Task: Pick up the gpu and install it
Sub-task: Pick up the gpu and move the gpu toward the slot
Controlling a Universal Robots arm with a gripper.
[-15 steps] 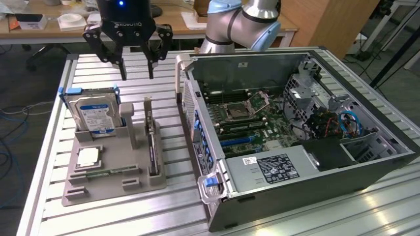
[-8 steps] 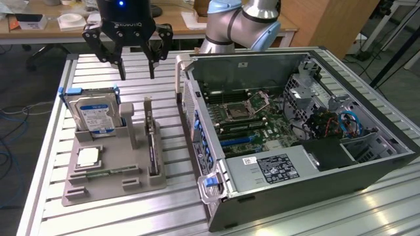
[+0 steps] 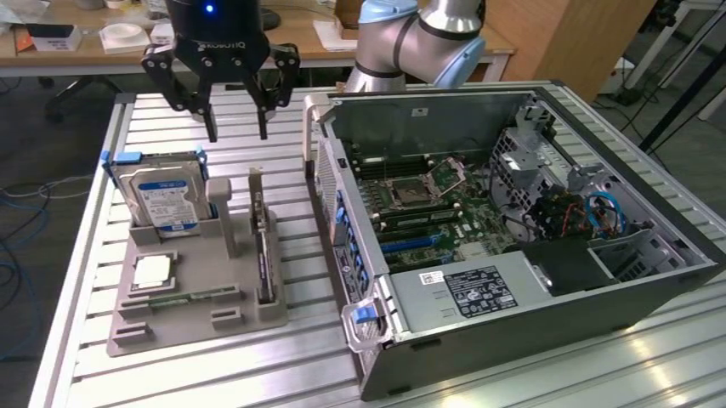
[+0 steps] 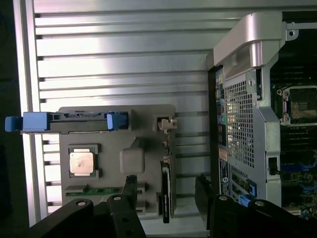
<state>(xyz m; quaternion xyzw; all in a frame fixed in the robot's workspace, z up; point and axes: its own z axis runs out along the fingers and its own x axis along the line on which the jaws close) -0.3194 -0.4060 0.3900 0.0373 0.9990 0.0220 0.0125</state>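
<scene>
on the exterior view's left, a boxy silver hard drive with a blue-white label and blue side rails (image 3: 168, 200) stands upright at the far end of a grey plastic parts holder (image 3: 182, 321), which lies on the slatted aluminium desk (image 3: 227, 374). nearer in the holder lie a square silver processor chip (image 3: 152, 270) and a small narrow green memory stick (image 3: 187, 297). to their right, past a grey upright post (image 3: 228, 219), the gpu, a thin flat green card with a black cooler and a silver bracket (image 3: 264, 255), stands on edge in its slot in the holder, untouched. the black two-fingered claw (image 3: 237, 133) hangs in the air above the far part of the holder, wide open and empty; in the wrist view the edge-on gpu (image 4: 165, 198) shows between its fingers (image 4: 130, 184), which are clear of it. further right, near the gpu, rises the perforated metal wall of the open black computer case (image 3: 545, 336), with a green motherboard (image 3: 443, 212) and a silver power supply box (image 3: 471, 289) inside.
</scene>
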